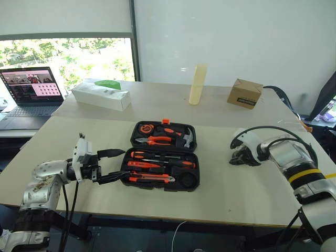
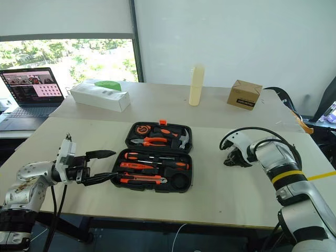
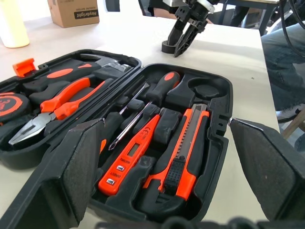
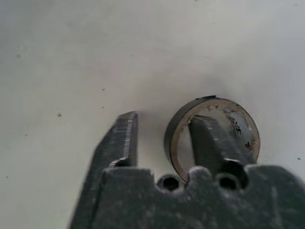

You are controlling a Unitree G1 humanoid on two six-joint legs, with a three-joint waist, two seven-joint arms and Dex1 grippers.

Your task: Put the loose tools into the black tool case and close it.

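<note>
The black tool case [image 1: 197, 169] lies open mid-table. Its near half holds two screwdrivers [image 3: 157, 93], the orange tester [image 3: 128, 160] and the utility knife [image 3: 183, 157]; a round slot [image 1: 188, 180] is empty. Pliers, hammer and tape measure sit in the far half. My left gripper [image 1: 118, 164] is open and level at the case's left edge. To the right of the case, my right gripper [image 1: 242, 157] points down onto the dark tape roll [image 4: 224, 106] on the table. One finger is inside the roll's hole and the other stands outside, a small gap from its wall.
At the back of the table are a white oblong box [image 1: 101, 95], a pale yellow cylinder [image 1: 197, 84] and a small cardboard box [image 1: 244, 93]. A laptop [image 1: 31, 89] stands on a side table at far left. Bare tabletop lies between the case and the roll.
</note>
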